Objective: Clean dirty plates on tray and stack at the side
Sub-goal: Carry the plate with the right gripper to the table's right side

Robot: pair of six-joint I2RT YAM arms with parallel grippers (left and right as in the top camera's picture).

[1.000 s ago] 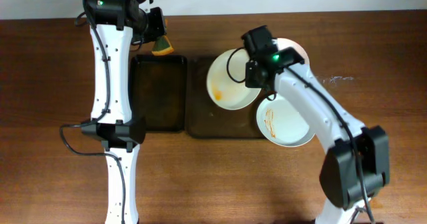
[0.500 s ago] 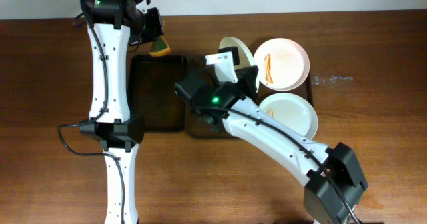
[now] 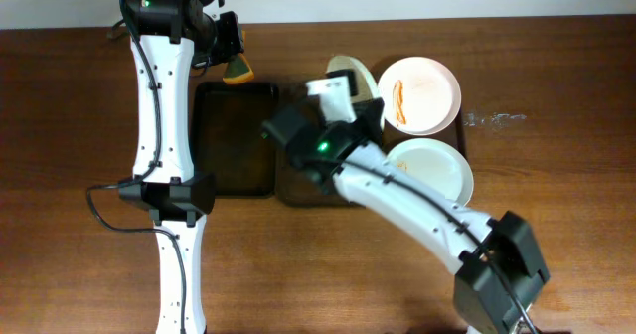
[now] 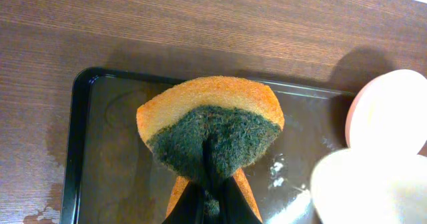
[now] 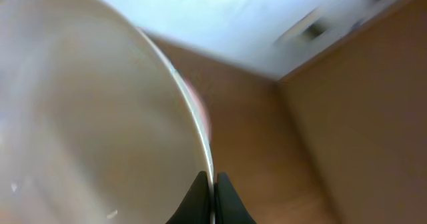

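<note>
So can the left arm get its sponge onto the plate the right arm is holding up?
Probably yes. The left gripper, shut on the sponge, hangs over the far end of the black tray, and the plate tilted up in the right gripper is just beside it with nothing between them.

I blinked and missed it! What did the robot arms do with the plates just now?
The right arm swung left across the tray, and its fingers tipped the plate they hold from flat up onto its edge. The other two plates stayed on the tray. The left fingers kept holding the sponge, unmoved.
</note>
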